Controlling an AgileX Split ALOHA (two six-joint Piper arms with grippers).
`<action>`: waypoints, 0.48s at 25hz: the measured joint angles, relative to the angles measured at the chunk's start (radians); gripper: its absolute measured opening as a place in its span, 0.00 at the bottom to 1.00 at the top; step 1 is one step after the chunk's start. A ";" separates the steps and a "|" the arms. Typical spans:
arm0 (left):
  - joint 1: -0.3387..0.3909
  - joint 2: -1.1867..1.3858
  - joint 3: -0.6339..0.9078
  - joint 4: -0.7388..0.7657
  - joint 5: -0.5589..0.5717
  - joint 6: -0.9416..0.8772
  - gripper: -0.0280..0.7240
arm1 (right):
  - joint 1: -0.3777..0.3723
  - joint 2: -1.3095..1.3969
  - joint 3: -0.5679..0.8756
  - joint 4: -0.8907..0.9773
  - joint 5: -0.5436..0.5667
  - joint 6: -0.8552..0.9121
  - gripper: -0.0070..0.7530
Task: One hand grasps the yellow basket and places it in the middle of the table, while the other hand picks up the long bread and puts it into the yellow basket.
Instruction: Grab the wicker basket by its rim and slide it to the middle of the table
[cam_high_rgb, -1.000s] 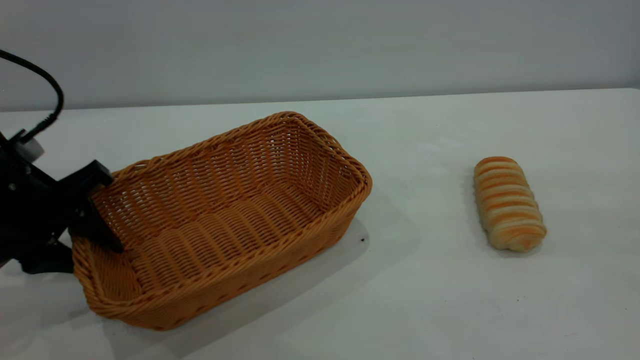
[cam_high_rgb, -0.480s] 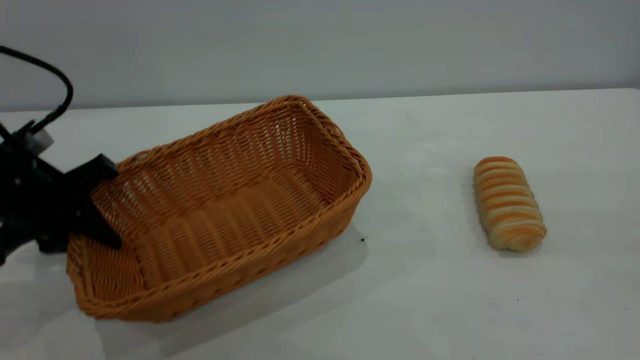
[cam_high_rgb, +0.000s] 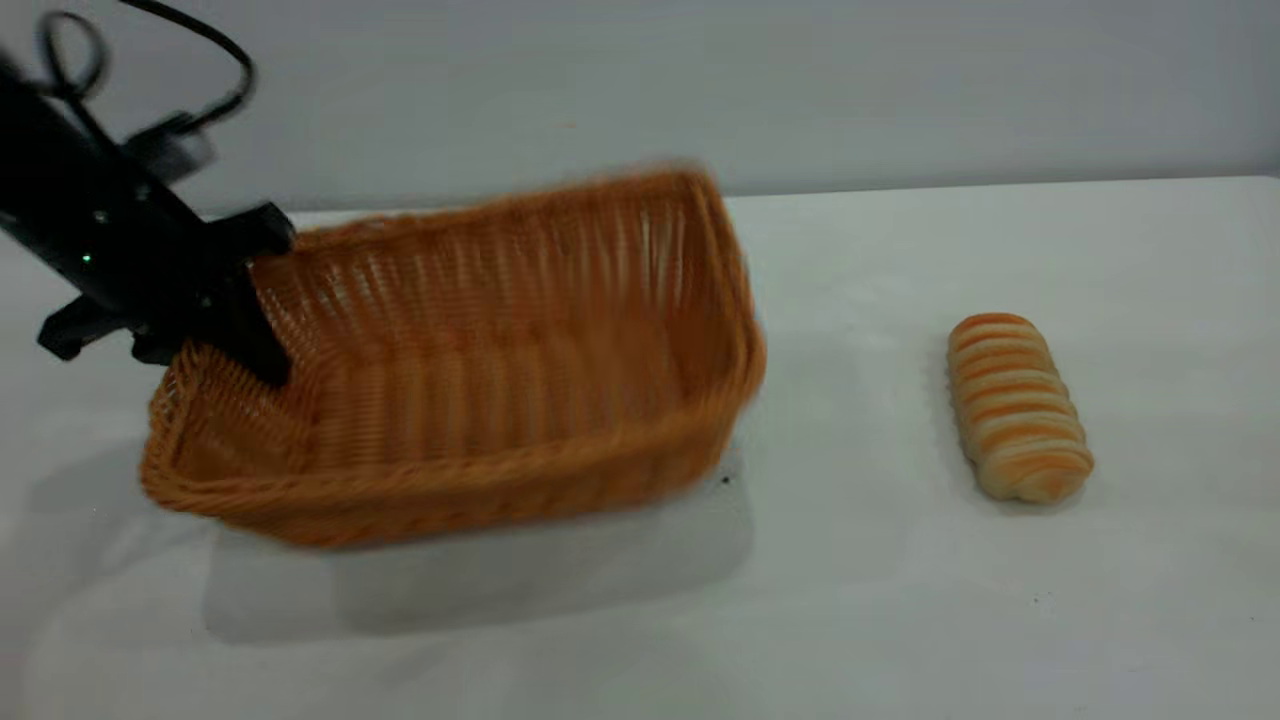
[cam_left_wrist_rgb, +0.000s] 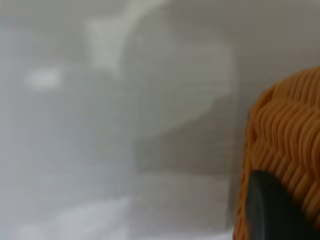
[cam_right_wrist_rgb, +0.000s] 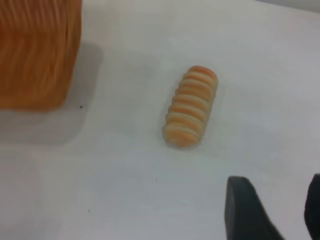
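Observation:
The yellow basket (cam_high_rgb: 480, 370) is lifted off the table (cam_high_rgb: 900, 600) at the left and tilts toward the camera. My left gripper (cam_high_rgb: 255, 300) is shut on the basket's left end wall, one finger inside and one outside. The left wrist view shows a black finger (cam_left_wrist_rgb: 272, 210) against the weave (cam_left_wrist_rgb: 290, 130). The long bread (cam_high_rgb: 1015, 405) lies flat on the table at the right, apart from the basket. In the right wrist view the bread (cam_right_wrist_rgb: 191, 106) lies beyond my right gripper (cam_right_wrist_rgb: 272, 200), which is open and empty above the table. The basket's end (cam_right_wrist_rgb: 37, 50) shows there too.
A grey wall (cam_high_rgb: 700, 90) runs behind the table's far edge. A black cable (cam_high_rgb: 200, 40) loops above the left arm. The basket's shadow (cam_high_rgb: 480, 570) falls on the tabletop below it. Bare white tabletop lies between basket and bread.
The left gripper has risen and moved right with the basket in it. The basket has left the table and swung round. The bread has not moved.

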 joint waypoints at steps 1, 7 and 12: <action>-0.016 0.020 -0.046 0.095 0.033 -0.080 0.19 | 0.000 0.000 0.000 0.000 -0.003 0.000 0.45; -0.080 0.093 -0.262 0.380 0.173 -0.292 0.19 | 0.000 0.000 0.000 0.000 -0.005 0.000 0.45; -0.103 0.117 -0.317 0.378 0.188 -0.311 0.19 | 0.000 0.000 0.000 0.000 -0.005 0.000 0.45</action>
